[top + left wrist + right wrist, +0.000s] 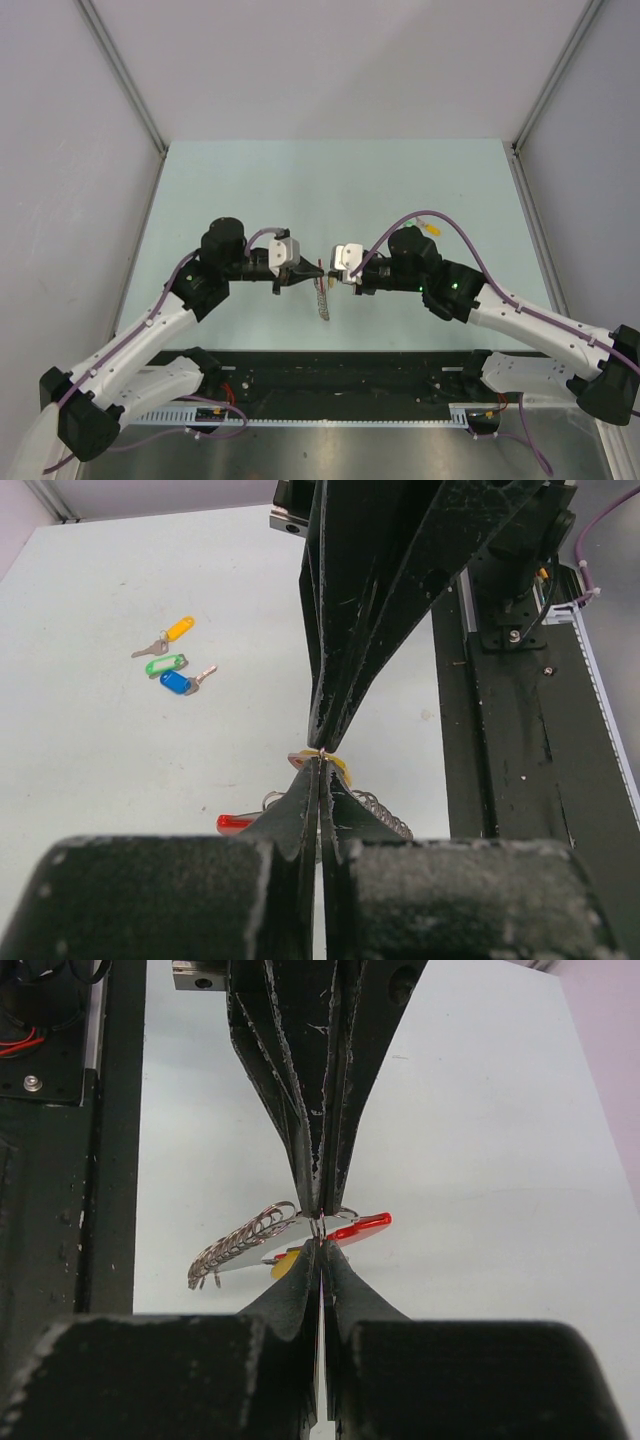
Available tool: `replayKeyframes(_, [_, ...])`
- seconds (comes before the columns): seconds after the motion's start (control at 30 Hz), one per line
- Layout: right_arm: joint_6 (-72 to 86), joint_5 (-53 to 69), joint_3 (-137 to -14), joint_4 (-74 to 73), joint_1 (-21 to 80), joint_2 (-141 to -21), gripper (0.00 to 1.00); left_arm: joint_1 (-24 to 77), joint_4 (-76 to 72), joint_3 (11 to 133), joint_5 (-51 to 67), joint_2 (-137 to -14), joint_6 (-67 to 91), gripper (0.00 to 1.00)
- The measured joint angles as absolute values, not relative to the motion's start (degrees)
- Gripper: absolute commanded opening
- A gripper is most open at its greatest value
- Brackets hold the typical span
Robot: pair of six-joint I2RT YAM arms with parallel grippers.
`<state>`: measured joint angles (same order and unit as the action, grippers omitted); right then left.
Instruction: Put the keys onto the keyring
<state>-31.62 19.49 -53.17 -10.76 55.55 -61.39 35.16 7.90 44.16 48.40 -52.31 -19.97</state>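
- Table (230, 180): the work sits mid-surface, in front of both bases.
- Left gripper (314, 270) and right gripper (333, 276) meet tip to tip. Both sets of jaws are pressed fully together. As far as I can judge, both pinch the keyring (360, 1226) at its thin wire loop, clear of the surface.
- Chain (240, 1244) dangles to one side of the pinch, and the red tag juts out the other side.
- Loose keys (166, 666), yellow, green and blue, lie clustered on the table, well apart from the tips.
- Yellow key head (338, 767) sits right at the pinch. I cannot tell whether it is threaded on or only trapped alongside.

My read is that I'm working this key onto the loop. To do it well:
- Freeze one arm as the anchor.
- Make only tiny moves with the other, following the wire's curve.
- Steer by the wrist views, because the top view hides the contact.
- Never release both grips at once.
- Watch the chain's weight, since it could twist the loop out of line.
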Motion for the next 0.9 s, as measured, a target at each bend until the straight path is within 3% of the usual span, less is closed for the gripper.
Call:
replayKeyframes(0.4, [-29.39, 19.46, -49.50, -3.18, 54.65, -61.39, 0.00, 34.85, 1.93, 41.52, 46.61, -51.00, -15.40, 0.00])
replayKeyframes(0.9, [-21.63, 23.51, -46.94, 4.64, 51.33, -61.19, 0.00, 40.40, -26.24, 24.10, 26.94, -41.41, 5.89, 0.00])
